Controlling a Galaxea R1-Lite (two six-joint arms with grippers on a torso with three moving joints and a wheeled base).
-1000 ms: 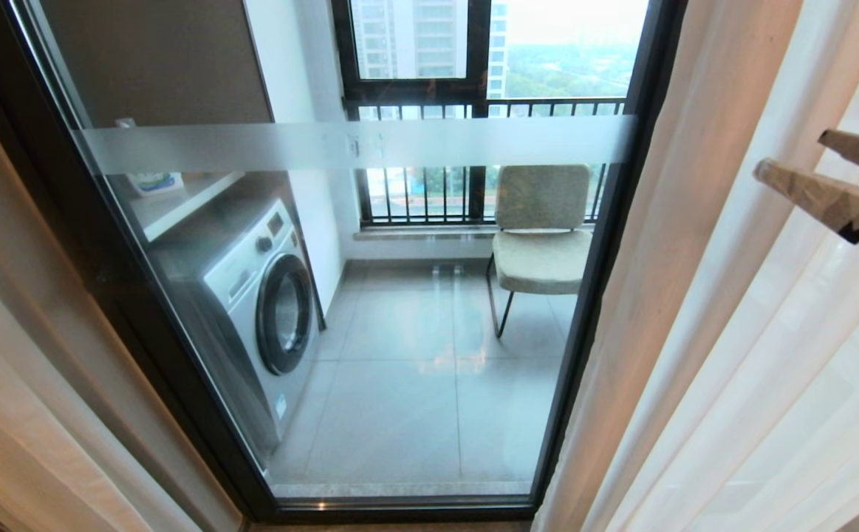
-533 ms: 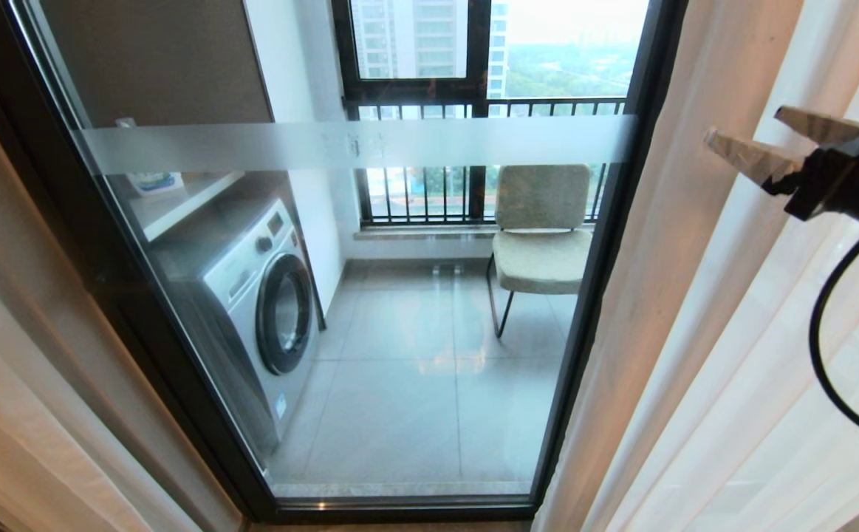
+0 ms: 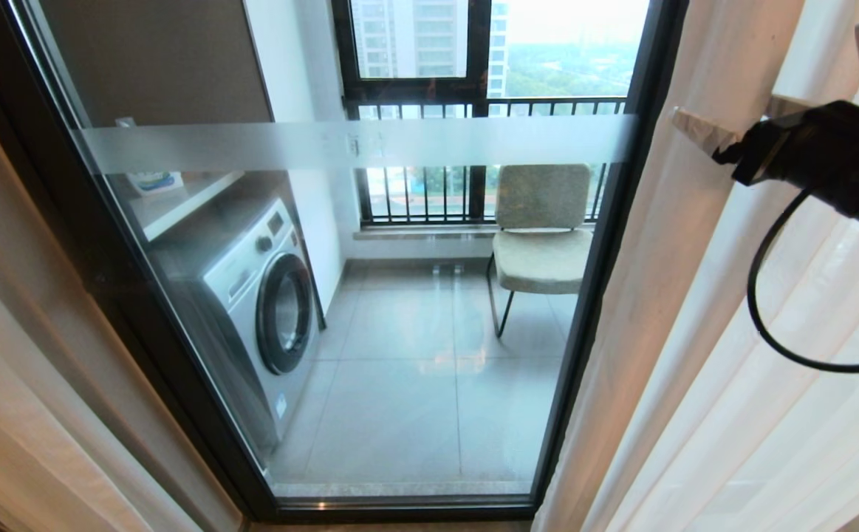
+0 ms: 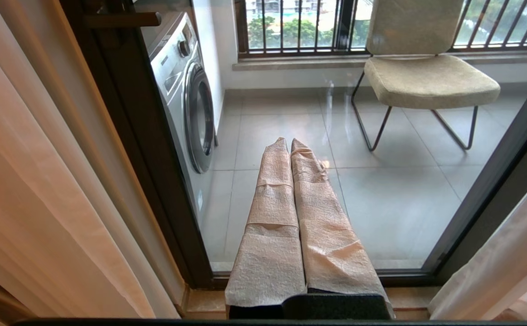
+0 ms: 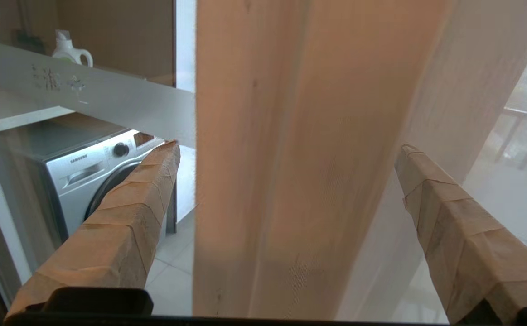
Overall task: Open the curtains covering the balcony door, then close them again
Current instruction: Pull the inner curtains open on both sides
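The balcony door (image 3: 399, 355) is a glass panel in a dark frame with a frosted band (image 3: 311, 144). The curtains hang at both sides: one panel at the left (image 3: 8, 355), a beige drape (image 3: 688, 281) and a white sheer (image 3: 806, 414) at the right. My right gripper (image 3: 724, 107) is open, high up at the right drape's inner edge. In the right wrist view a beige fold (image 5: 299, 136) hangs between the spread fingers of the gripper (image 5: 289, 146); I cannot tell if they touch it. My left gripper (image 4: 289, 141) is shut and empty, pointing low at the door.
Behind the glass stand a washing machine (image 3: 259, 295) on the left and a padded chair (image 3: 540, 236) on the right, before a barred window (image 3: 473, 103). A detergent bottle (image 5: 70, 50) sits on a shelf above the washer. A black cable (image 3: 761, 325) loops below my right wrist.
My right gripper has risen and moved left, from beside the sheer to the beige drape's inner edge, staying open. The curtains and the door have not moved.
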